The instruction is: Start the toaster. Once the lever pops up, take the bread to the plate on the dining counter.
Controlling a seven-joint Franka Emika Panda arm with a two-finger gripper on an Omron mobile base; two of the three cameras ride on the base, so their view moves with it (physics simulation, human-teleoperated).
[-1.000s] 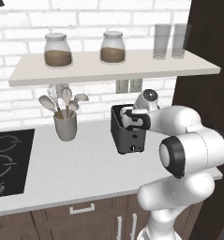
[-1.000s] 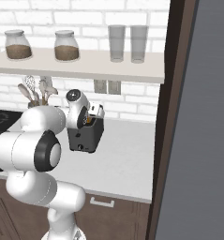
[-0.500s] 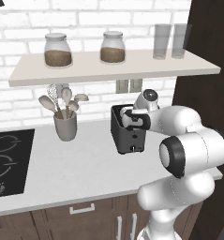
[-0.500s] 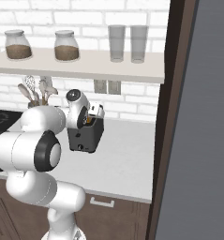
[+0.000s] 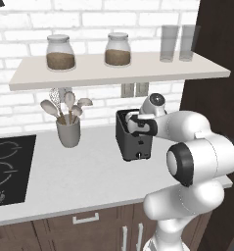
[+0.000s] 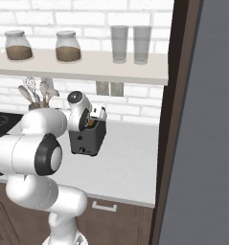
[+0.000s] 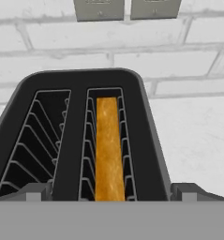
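Observation:
The dark grey toaster [image 5: 134, 139] [image 6: 87, 139] stands on the white worktop against the brick wall. From the hand view I look down into the toaster [image 7: 76, 140]: the left slot is empty, and the golden-orange bread [image 7: 108, 150] sits deep in the right slot. A sliver of the bread [image 6: 91, 122] also shows orange under my hand. My gripper [image 7: 111, 194] [image 5: 134, 125] hovers just above the toaster's front end, open, with the left fingertip [image 7: 36, 192] over the empty left slot and the right one by the right side wall. The lever shows on the front face, below my hand. The plate and the dining counter are out of view.
A grey utensil cup [image 5: 68, 131] stands left of the toaster, with a black hob [image 5: 6, 169] further left. A shelf [image 5: 113, 68] with jars and glasses hangs overhead. A tall dark cabinet [image 6: 183, 119] closes off the right. Two wall sockets [image 7: 127, 8] sit behind the toaster.

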